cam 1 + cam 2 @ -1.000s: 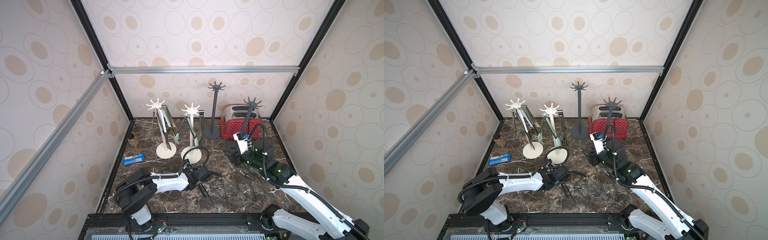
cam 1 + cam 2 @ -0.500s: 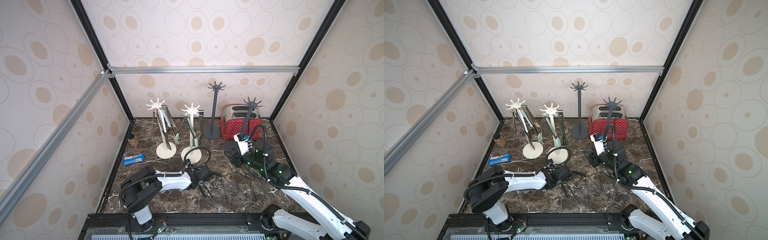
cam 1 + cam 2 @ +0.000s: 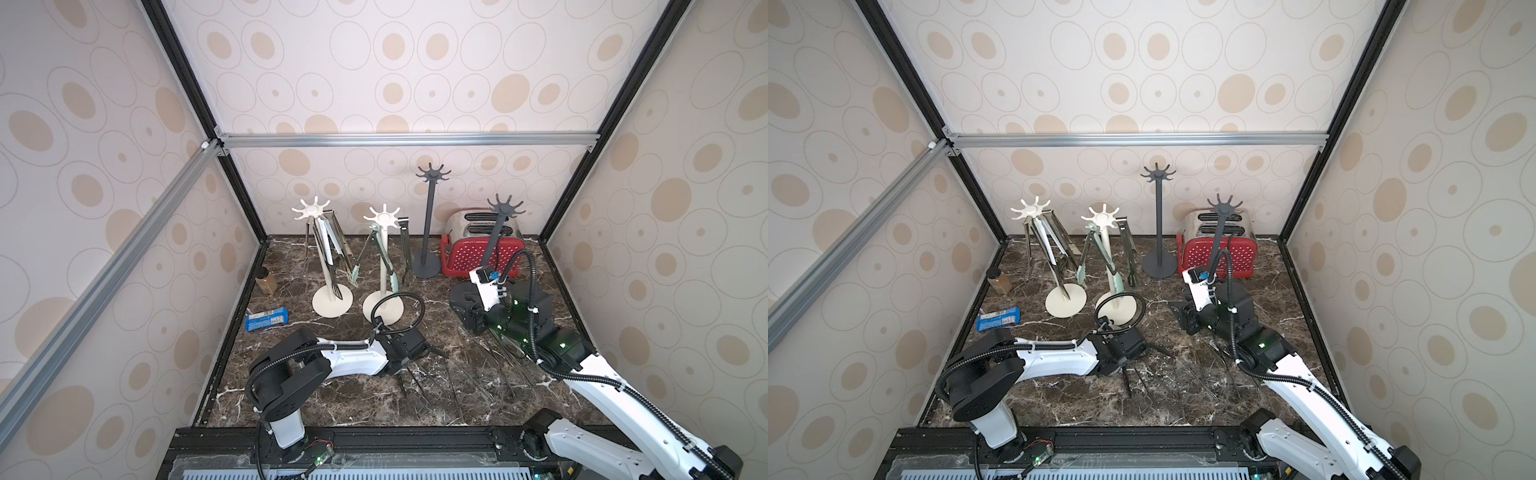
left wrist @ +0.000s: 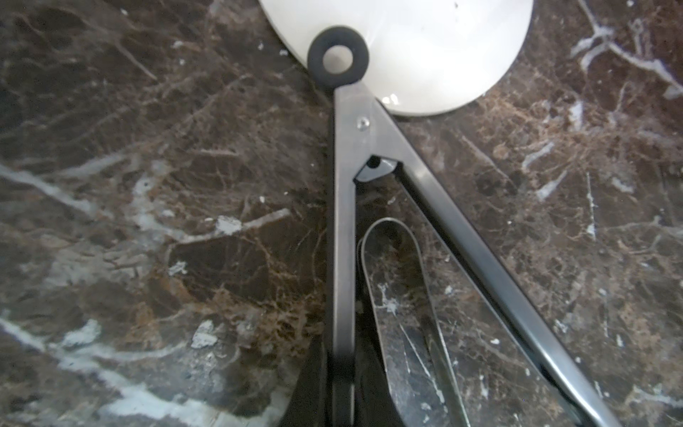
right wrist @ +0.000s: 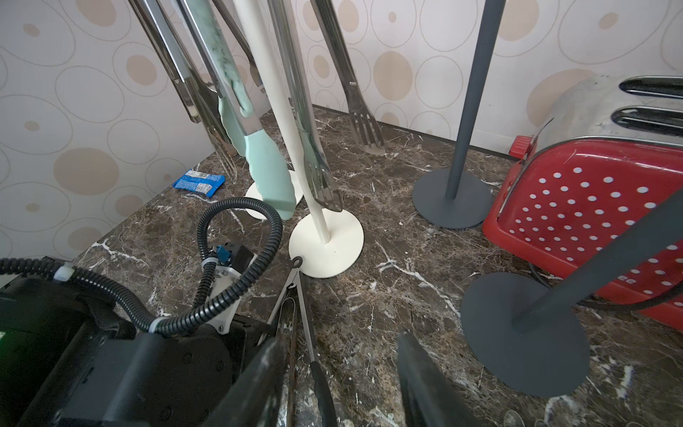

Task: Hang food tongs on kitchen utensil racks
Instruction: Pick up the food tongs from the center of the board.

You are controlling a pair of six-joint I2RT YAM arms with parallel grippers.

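Tongs (image 4: 342, 222) of steel lie near the counter's (image 4: 148, 222) middle, their black ring end over the rim of a cream-white rack's base (image 4: 425, 55). The left tool (image 4: 342, 373) is pinched narrow on one arm; the right tool (image 5: 340, 344) hangs wide, holding nothing.

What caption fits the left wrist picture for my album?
Steel tongs over dark marble, their black ring overlapping a cream rack base.

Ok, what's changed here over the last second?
The left arm stretched out slightly, and the left tool closed on one leg of the tongs lying flat. The right tool, open, the racks and the toaster stayed put.
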